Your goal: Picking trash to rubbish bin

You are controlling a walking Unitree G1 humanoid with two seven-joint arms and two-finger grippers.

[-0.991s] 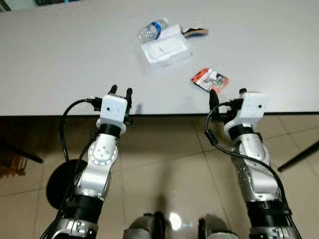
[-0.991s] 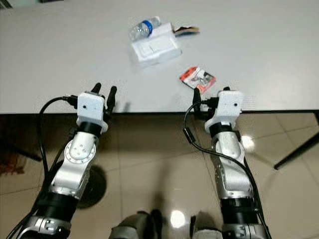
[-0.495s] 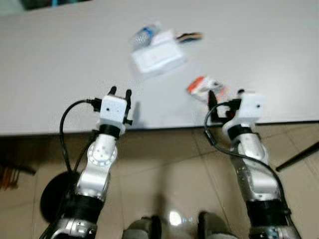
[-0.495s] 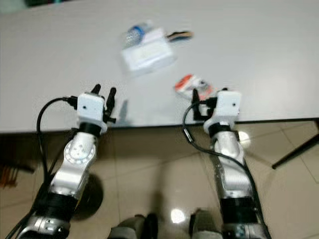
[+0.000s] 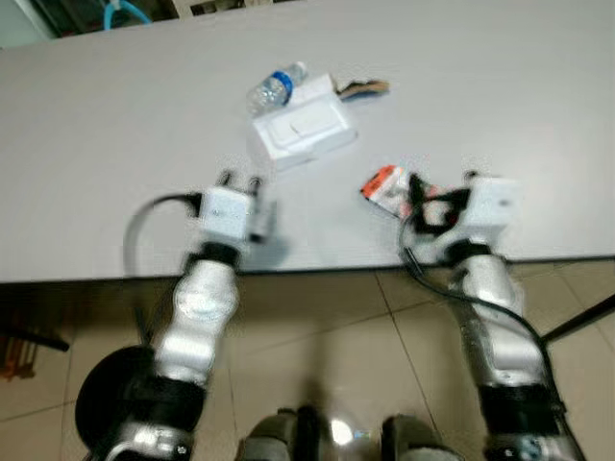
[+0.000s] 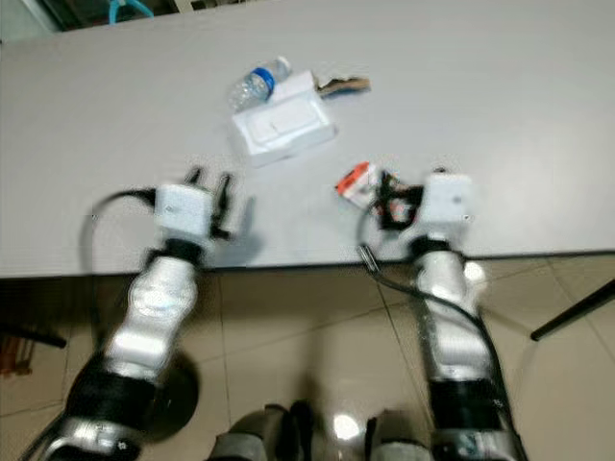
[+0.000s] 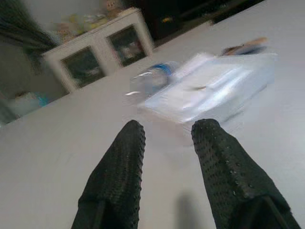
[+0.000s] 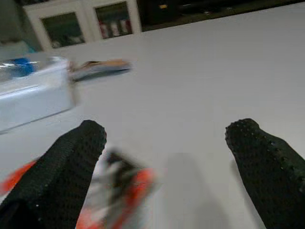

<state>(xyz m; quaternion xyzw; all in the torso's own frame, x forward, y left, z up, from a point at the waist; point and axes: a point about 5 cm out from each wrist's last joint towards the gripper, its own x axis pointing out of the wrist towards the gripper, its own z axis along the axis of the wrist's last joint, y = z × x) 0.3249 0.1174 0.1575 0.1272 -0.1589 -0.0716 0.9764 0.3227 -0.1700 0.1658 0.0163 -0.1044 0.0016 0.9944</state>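
Two hands reach over the near edge of the grey counter [image 5: 115, 144], and the right hand [image 5: 440, 192] is plainly the closer one to the nearest piece of trash. That piece is a red, black and white wrapper [image 5: 386, 188] lying flat near the counter's edge, just to the left of the right hand's fingers and partly under the left one in the right wrist view. The right hand is spread wide and grasps nothing; a small shift left should bring the wrapper between its fingers. Farther off and to the left lie a white box [image 5: 302, 133], a crushed plastic bottle [image 5: 275, 86] touching its far side, and a brown scrap [image 5: 362, 88] at its far right corner. The left hand [image 7: 167, 131] points toward that group, slightly parted and empty, well short of the box.
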